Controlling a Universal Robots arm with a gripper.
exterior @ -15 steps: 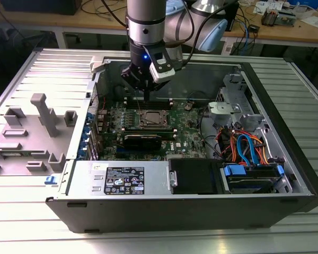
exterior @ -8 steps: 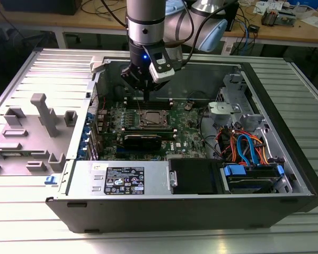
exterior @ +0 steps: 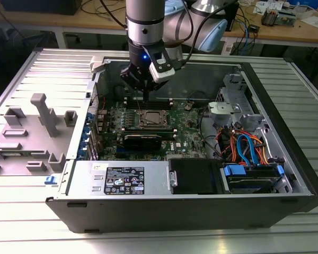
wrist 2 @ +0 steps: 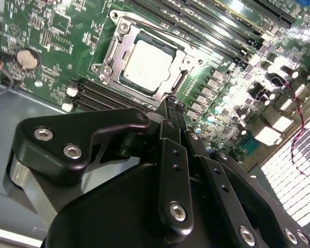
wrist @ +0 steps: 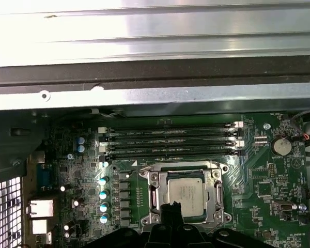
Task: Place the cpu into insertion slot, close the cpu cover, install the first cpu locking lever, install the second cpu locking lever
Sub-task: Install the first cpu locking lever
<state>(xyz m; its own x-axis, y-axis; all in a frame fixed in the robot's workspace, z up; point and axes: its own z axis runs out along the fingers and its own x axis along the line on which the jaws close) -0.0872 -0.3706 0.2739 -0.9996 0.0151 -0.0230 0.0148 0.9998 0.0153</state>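
Gripper [wrist 2: 173, 105] hung low over the motherboard [exterior: 188, 132], fingers pinched together with nothing between them, as I read it from the second wrist view. I saw the cpu [wrist 2: 147, 64] seated in the insertion slot [wrist 2: 136, 88], silver top up, with the cpu cover [wrist 2: 112, 51] lying flat around it. Fingertips [wrist: 170, 211] sat above the socket edge. I couldn't tell whether either lever was latched.
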